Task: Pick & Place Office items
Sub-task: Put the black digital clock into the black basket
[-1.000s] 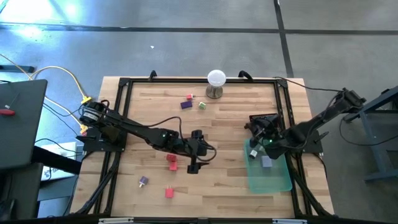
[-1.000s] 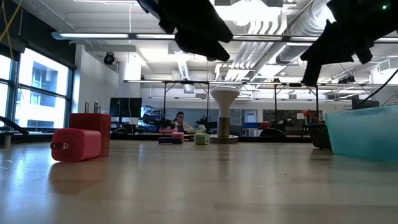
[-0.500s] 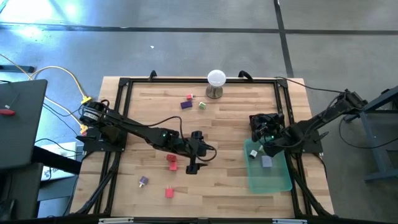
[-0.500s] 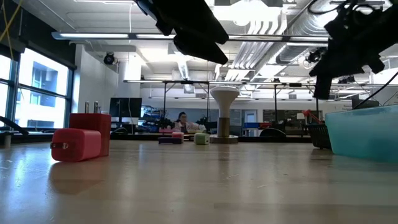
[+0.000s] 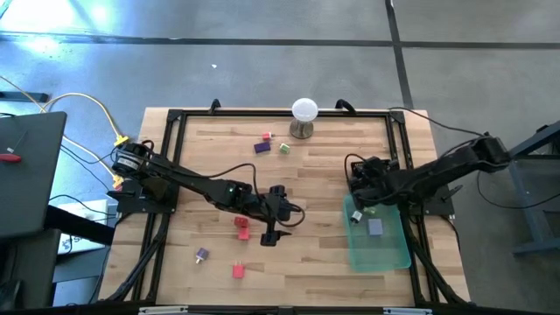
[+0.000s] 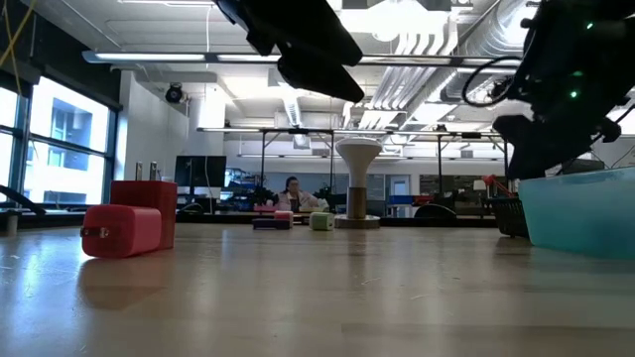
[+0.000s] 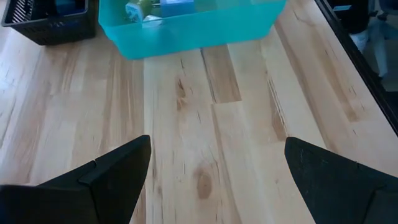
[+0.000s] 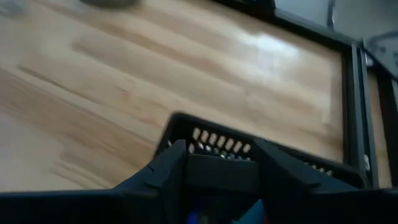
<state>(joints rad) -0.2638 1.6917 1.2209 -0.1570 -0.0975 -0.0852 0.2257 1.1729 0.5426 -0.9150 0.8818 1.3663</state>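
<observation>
Overhead, we see the left gripper [image 5: 269, 234] out over the middle of the counter [image 5: 324, 184], its fingers spread with nothing between them. A red piece [image 5: 241, 228] lies just beside those fingers, toward the left arm's base. A purple piece [image 5: 201, 255] and a small red piece [image 5: 237, 270] lie farther off near the counter's front edge. A dark purple piece [image 5: 261, 148], a pink piece [image 5: 267, 136] and a pale green piece [image 5: 285, 147] sit well beyond the fingers, near the white ball on its stand [image 5: 304, 116]. The right gripper [image 5: 358, 179] hangs over a black basket [image 5: 374, 166], beside the far end of the translucent green tray [image 5: 380, 245]; we cannot tell how its fingers stand. In the tray, a grey-lavender piece [image 5: 375, 227] and a pale piece [image 5: 356, 216] lie near that gripper.

From counter height, we see two red blocks [image 6: 130, 224] in front, the low one touching the taller one behind it. The left arm [image 6: 298, 40] hangs dark above. The pale green piece [image 6: 320, 221] sits beside the stand [image 6: 357, 183], and the tray wall [image 6: 580, 210] rises at the right under the right arm [image 6: 566, 79]. A person [image 6: 293, 190] sits in the room behind.

Past the left wrist, both fingers [image 7: 102, 183] stand wide apart over bare wood; ahead of them sits the tray [image 7: 199, 28] with pieces inside, and the basket [image 7: 46, 18] beside it.

Past the right wrist, we see the basket's slotted rim [image 8: 224, 144] right ahead of that gripper's dark fingers [image 8: 168, 171].
</observation>
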